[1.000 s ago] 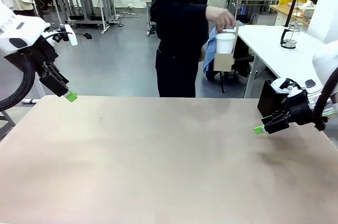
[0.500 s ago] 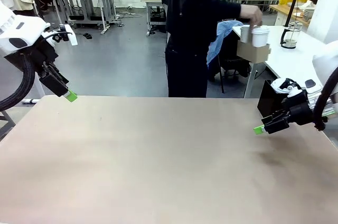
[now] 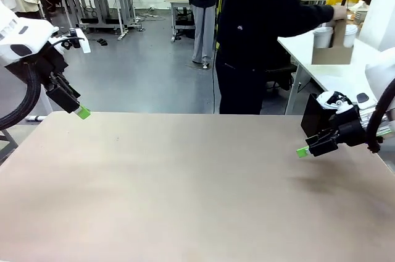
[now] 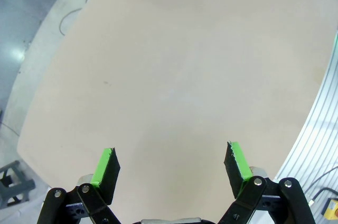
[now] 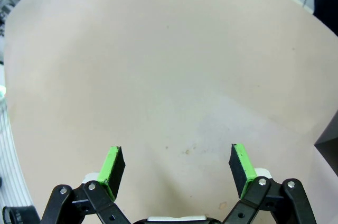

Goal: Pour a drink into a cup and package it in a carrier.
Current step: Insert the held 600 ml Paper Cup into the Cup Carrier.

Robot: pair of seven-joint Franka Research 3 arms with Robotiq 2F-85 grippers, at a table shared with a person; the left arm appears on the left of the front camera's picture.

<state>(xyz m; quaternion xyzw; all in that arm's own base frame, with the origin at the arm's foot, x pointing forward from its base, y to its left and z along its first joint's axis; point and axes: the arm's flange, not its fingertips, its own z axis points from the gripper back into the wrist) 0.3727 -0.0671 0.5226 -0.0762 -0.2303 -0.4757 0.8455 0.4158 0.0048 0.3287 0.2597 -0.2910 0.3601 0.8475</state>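
Front view: carrier [image 3: 332, 52] in person's hand [image 3: 340, 12], well beyond right tool [image 3: 302, 151].

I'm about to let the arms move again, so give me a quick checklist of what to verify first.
1. Left gripper open, holding nothing: ok.
2. Right gripper open, holding nothing: ok.
3. Carrier within the arms' reach: not ok, the person's hand holds it over the white side table.
4. Cups in the carrier: ok.
5. Drink in the cups: cannot tell.
6. Person away from the shared table: not ok, right at its far edge, turned toward the side table.
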